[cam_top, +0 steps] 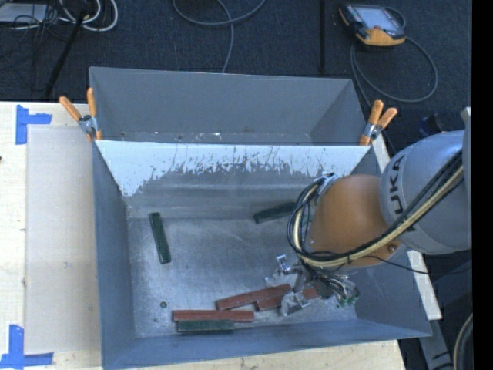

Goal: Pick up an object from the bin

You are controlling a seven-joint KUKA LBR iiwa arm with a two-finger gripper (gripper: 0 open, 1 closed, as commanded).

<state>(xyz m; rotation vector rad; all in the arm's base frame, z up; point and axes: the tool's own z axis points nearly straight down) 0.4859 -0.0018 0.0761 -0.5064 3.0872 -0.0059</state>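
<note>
My gripper (289, 287) is low in the bin's front right part, under the orange wrist cover. It is open, with one fingertip (283, 267) behind and one in front of the right end of a reddish-brown bar (268, 297) lying flat on the floor. A second brown bar (240, 302) lies against it on the left. A third brown bar (212, 314) lies further left near the front wall, with a dark green bar (205, 326) right in front of it.
A dark green bar (159, 237) lies alone on the left of the floor. Another dark green bar (274, 213) rests near the back slope, just left of the wrist cover. The arm and its cables cover the bin's right side.
</note>
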